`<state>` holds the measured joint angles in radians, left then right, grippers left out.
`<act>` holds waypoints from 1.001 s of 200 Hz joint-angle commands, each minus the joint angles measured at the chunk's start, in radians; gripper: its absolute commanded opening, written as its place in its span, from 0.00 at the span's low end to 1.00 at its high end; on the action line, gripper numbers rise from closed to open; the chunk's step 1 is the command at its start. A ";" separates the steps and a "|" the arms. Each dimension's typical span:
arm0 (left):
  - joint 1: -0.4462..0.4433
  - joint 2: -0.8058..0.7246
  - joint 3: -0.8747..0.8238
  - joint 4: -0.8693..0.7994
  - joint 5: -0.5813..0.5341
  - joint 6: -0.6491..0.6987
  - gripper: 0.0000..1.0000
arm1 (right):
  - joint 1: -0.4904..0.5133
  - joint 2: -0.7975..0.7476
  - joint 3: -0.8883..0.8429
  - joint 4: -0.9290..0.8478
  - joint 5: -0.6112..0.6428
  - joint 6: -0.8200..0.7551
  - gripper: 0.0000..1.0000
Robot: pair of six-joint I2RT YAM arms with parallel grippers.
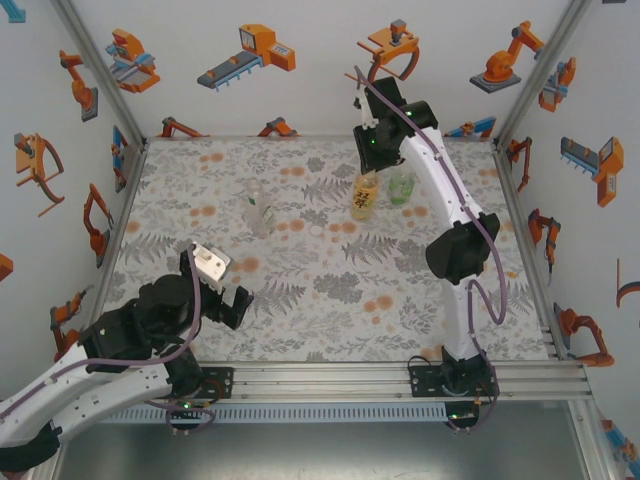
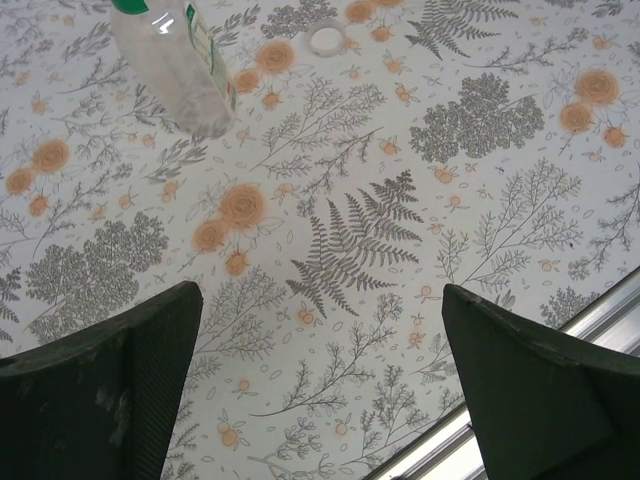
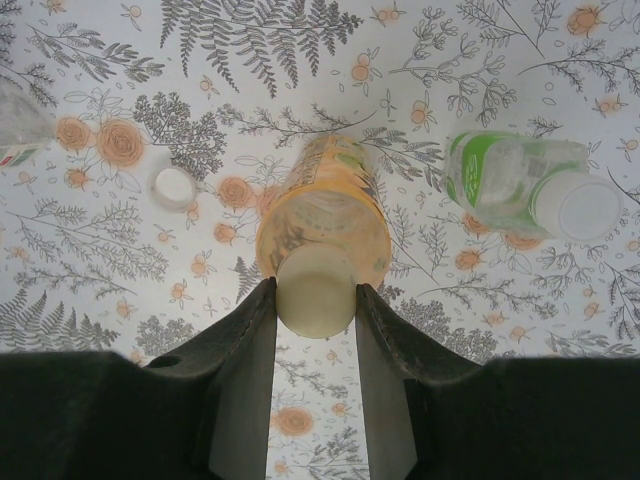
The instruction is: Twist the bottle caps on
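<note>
Top camera first: the left gripper [image 1: 232,300] hangs high near the front-left of the table [image 1: 300,335], nowhere near any bottle. The right arm reaches way out to the back, with the right gripper [image 1: 368,165] right over the amber bottle [image 1: 364,197]. The green bottle [image 1: 401,187] stands just beside that one on its right, and the clear bottle [image 1: 258,210] is off to the left, well apart from both. Left wrist camera: the left gripper [image 2: 320,400] has its two fingers [image 2: 100,390] spread wide with just the flowery tablecloth between them. The clear bottle [image 2: 180,65] is up in the far left corner of the shot, and a loose white cap [image 2: 327,40] lies flat on the table near it. Right wrist camera: the right gripper [image 3: 315,300] is pinching the pale yellow cap [image 3: 315,280], one finger on each side, and that cap sits on top of the amber bottle [image 3: 325,215], which stands upright. The green bottle [image 3: 500,180] is just to the right with a pale cap [image 3: 585,208] on it. The white cap [image 3: 173,188] is on the table to the left.
</note>
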<state>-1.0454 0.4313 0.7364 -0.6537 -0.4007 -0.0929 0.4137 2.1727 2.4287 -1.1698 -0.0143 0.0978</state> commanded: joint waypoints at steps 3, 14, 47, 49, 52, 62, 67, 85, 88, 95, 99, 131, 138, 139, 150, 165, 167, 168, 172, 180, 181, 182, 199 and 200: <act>0.004 -0.011 0.007 -0.018 -0.017 -0.036 0.97 | -0.004 0.024 0.002 -0.041 -0.011 -0.016 0.46; 0.004 -0.013 0.009 -0.018 -0.016 -0.042 0.97 | -0.006 0.019 0.006 -0.039 -0.016 -0.022 0.54; 0.004 -0.020 0.023 -0.018 -0.025 -0.091 0.97 | -0.005 0.004 0.033 -0.039 -0.010 -0.037 0.64; 0.005 -0.020 0.024 -0.018 -0.026 -0.095 0.97 | -0.006 0.004 0.036 -0.039 -0.010 -0.037 0.64; 0.005 -0.020 0.024 -0.018 -0.028 -0.102 0.97 | -0.005 0.001 0.040 -0.040 -0.011 -0.038 0.65; 0.004 -0.023 0.029 -0.022 -0.036 -0.127 0.97 | -0.005 -0.006 0.050 -0.040 -0.012 -0.039 0.66; 0.004 -0.026 0.031 -0.024 -0.041 -0.136 0.97 | -0.005 -0.013 0.053 -0.042 -0.012 -0.037 0.66; 0.005 -0.039 0.032 -0.032 -0.048 -0.170 0.97 | -0.006 -0.045 0.051 -0.041 -0.012 -0.038 0.66; 0.005 -0.043 0.032 -0.036 -0.050 -0.175 0.97 | -0.006 -0.052 0.049 -0.041 -0.012 -0.037 0.66; 0.005 -0.051 0.029 -0.043 -0.051 -0.184 0.97 | -0.004 -0.069 0.039 -0.036 -0.014 -0.037 0.66; 0.004 -0.053 0.028 -0.047 -0.050 -0.187 0.97 | -0.002 -0.081 0.029 -0.032 -0.017 -0.037 0.66; 0.005 -0.081 0.000 -0.073 -0.005 -0.189 0.97 | 0.011 -0.204 -0.122 0.048 -0.059 -0.037 0.65; 0.005 -0.085 -0.008 -0.077 0.007 -0.184 0.97 | 0.016 -0.237 -0.168 0.076 -0.075 -0.037 0.65; 0.005 -0.087 -0.009 -0.078 0.008 -0.185 0.97 | 0.017 -0.241 -0.174 0.080 -0.077 -0.037 0.65; 0.004 -0.095 -0.022 -0.085 0.028 -0.176 0.97 | 0.026 -0.291 -0.251 0.127 -0.091 -0.034 0.65; 0.004 -0.108 -0.037 -0.100 0.058 -0.160 0.97 | 0.042 -0.359 -0.347 0.189 -0.096 -0.034 0.65; 0.004 -0.111 -0.040 -0.102 0.062 -0.158 0.97 | 0.045 -0.366 -0.358 0.199 -0.098 -0.034 0.65; 0.004 -0.112 -0.042 -0.102 0.062 -0.158 0.97 | 0.046 -0.371 -0.365 0.203 -0.099 -0.034 0.65; 0.004 -0.116 -0.045 -0.104 0.067 -0.156 0.97 | 0.050 -0.387 -0.389 0.219 -0.103 -0.033 0.65; 0.003 -0.129 -0.056 -0.094 0.074 -0.150 0.97 | 0.061 -0.416 -0.435 0.254 -0.115 -0.031 0.65; 0.003 -0.130 -0.056 -0.092 0.076 -0.149 0.97 | 0.062 -0.420 -0.442 0.259 -0.116 -0.030 0.65; 0.003 -0.132 -0.057 -0.090 0.079 -0.147 0.97 | 0.064 -0.424 -0.447 0.265 -0.119 -0.030 0.65; 0.003 -0.158 -0.063 -0.073 0.107 -0.129 0.97 | 0.089 -0.481 -0.551 0.354 -0.157 -0.022 0.64; 0.003 -0.159 -0.063 -0.072 0.107 -0.128 0.97 | 0.091 -0.485 -0.560 0.362 -0.159 -0.022 0.64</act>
<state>-1.0454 0.3069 0.6838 -0.7300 -0.3489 -0.2504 0.4728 1.7500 1.9854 -0.9688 -0.1123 0.0738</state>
